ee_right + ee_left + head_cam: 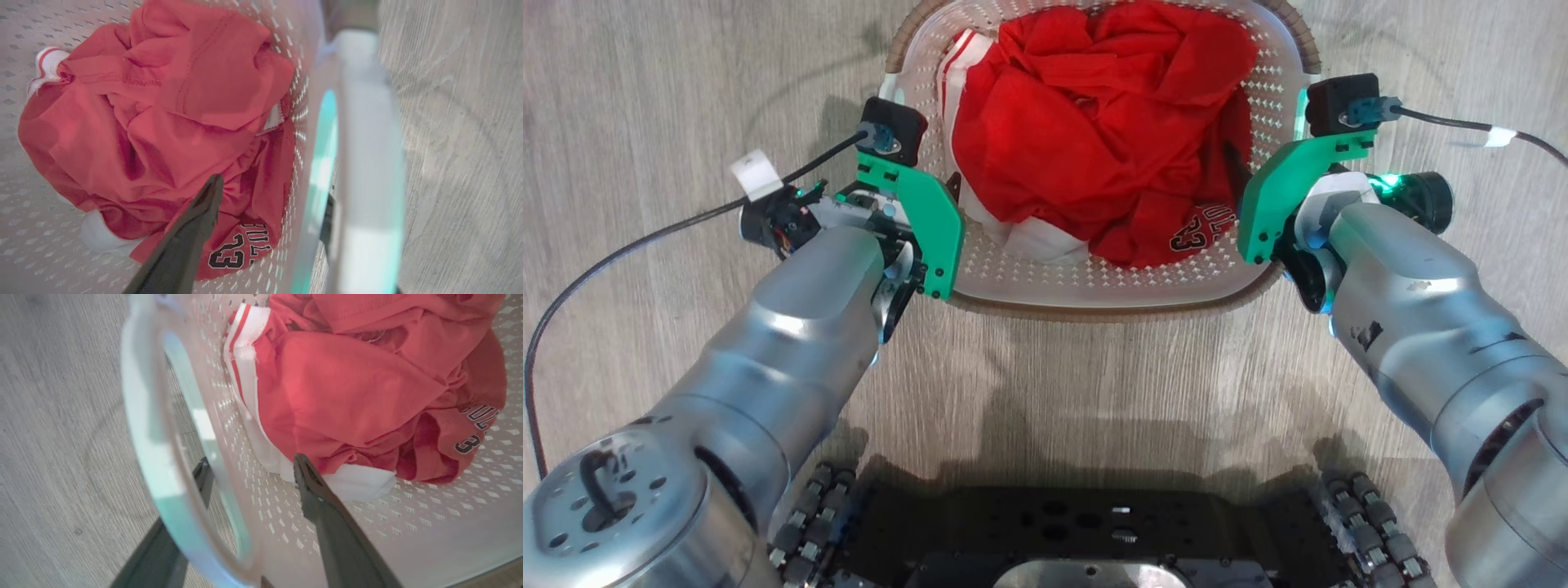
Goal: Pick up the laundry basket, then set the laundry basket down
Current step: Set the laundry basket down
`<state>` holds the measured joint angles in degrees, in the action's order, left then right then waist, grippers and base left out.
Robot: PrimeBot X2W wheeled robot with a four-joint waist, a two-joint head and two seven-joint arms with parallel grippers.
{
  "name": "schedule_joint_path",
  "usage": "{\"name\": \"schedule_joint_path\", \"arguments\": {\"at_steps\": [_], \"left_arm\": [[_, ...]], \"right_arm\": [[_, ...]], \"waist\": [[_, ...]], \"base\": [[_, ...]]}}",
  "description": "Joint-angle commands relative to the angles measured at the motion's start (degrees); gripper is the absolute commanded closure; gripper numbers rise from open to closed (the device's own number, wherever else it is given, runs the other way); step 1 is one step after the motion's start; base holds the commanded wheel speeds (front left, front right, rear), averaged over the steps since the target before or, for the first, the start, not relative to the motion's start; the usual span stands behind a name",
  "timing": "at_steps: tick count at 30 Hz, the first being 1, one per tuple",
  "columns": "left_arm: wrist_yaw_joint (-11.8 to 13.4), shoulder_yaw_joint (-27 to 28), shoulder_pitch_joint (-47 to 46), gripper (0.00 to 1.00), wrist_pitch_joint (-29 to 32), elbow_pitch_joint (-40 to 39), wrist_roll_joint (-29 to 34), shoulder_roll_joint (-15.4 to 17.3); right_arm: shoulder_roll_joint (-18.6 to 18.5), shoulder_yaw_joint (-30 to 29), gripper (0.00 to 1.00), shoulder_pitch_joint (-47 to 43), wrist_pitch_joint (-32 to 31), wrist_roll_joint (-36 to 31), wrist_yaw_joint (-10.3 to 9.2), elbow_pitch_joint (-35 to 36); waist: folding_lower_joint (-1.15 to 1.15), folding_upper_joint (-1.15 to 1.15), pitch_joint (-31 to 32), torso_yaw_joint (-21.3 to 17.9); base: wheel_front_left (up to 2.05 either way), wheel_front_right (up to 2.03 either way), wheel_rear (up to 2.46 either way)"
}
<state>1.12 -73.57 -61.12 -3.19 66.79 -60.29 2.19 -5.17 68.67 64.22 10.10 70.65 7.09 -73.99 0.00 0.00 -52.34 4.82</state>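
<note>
The laundry basket (1094,278) stands on the wood floor ahead of me, white and perforated with a brown rim, holding crumpled red clothing (1094,122). My left arm's green wrist mount (923,220) sits at its left side, and the right one (1282,196) at its right side. In the left wrist view my left gripper (249,469) is open, straddling the white side handle (143,416): one finger inside the basket (408,531), one outside. My right gripper (269,200) is open too, one finger inside the basket (41,228), the other behind its handle (367,143).
My black wheeled base (1094,531) is close in front of the basket's near rim. A black cable (621,253) trails over the floor on the left and another (1462,126) on the right. Bare wood floor (645,82) surrounds the basket.
</note>
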Motion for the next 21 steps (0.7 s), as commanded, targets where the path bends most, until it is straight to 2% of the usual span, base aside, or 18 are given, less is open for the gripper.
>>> {"name": "schedule_joint_path", "arguments": {"at_steps": [1,12,21], "left_arm": [[0.5,0.3,0.0,0.0,-0.9,-0.5,-0.1,0.7],[1.6,0.2,2.7,0.0,0.6,0.1,0.6,0.7],[2.3,0.3,8.3,0.0,0.8,0.4,-0.4,0.7]], "right_arm": [[0.9,0.2,0.0,-3.4,0.3,0.0,0.4,0.3],[1.0,0.1,0.0,-5.6,-1.5,0.5,0.4,0.1],[0.7,-1.3,0.0,-10.5,-2.8,1.6,0.4,0.0]], "waist": [[0.0,0.0,0.1,0.0],[0.0,0.0,5.7,-0.5],[0.0,0.0,17.0,-1.3]], "base": [[0.0,0.0,0.0],[0.0,0.0,0.0],[0.0,0.0,0.0]]}}
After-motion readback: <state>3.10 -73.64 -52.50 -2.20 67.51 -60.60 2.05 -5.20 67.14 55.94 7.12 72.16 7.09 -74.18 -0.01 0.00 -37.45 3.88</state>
